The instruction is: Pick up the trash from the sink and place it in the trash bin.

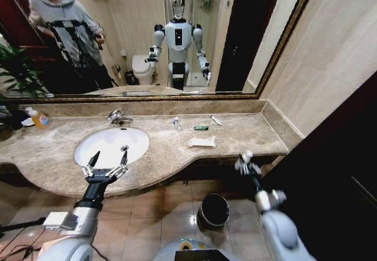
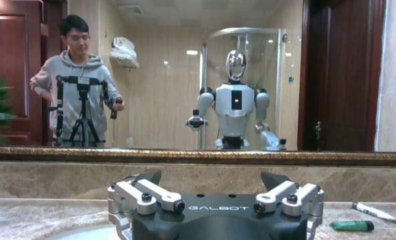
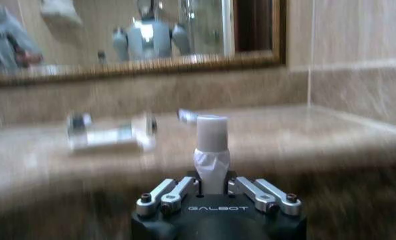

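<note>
1. The right gripper is clamped on a small white capped bottle, held off the counter's front edge, above and beside the trash bin.
2. The left gripper hangs spread and empty over the sink rim.
3. The bottle is not yet binned; left on the counter are a flat white packet, a green tube, and what look like thin sachets.

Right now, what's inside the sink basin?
The sink bowl shows just its drain; open left gripper covers its near rim. Right gripper holds a small white bottle.
</note>
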You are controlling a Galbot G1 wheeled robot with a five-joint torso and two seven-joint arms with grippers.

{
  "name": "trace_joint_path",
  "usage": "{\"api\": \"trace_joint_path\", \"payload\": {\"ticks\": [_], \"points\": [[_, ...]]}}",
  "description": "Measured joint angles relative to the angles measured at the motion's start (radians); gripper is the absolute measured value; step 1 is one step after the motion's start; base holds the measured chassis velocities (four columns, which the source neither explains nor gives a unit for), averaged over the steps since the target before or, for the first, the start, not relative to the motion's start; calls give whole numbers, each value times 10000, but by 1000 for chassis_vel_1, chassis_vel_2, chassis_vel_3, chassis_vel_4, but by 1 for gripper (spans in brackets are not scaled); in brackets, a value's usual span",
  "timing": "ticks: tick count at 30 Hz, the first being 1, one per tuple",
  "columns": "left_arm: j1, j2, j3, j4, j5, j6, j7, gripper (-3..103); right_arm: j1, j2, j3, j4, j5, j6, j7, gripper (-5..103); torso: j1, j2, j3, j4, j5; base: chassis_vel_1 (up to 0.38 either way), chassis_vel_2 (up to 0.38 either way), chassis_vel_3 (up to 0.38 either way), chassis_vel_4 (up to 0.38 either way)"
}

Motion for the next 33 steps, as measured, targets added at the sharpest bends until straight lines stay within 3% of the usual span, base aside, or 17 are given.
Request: {"api": "trace_joint_path", "payload": {"ticks": [4,9,14,16,17,20,26,33], "points": [[-1,0,0,0,0,0,0,100,130,253,-403,-1717,-390,431,-70,18,1,-1,2,0,3,0,0,0,0],[0,0,1,0,0,0,0,100,1229,346,-1080,-4032,-367,146,-253,18,1,-1,1,1,4,0,0,0,0],[0,0,1,0,0,0,0,100,2928,536,-1760,-6531,-299,-183,-546,18,3,-2,3,3,3,0,0,0,0],[0,0,0,0,0,0,0,100,4336,865,-1849,-8765,-989,116,-611,18,4,-3,3,5,3,0,0,0,0],[0,0,0,0,0,0,0,100,4336,865,-1849,-8765,-989,116,-611,18,4,-3,3,5,3,0,0,0,0],[0,1,1,0,0,0,0,100,5877,1126,-1849,-11475,-1541,675,-685,18,5,-3,3,3,1,0,0,0,0],[0,0,1,0,0,0,0,100,6791,1332,-1695,-13334,-1759,879,-807,18,4,-3,3,3,-1,0,0,0,0],[0,0,1,0,1,0,0,100,7414,1440,-1407,-14959,-2404,527,-818,18,4,-3,3,3,1,0,0,0,0]]}}
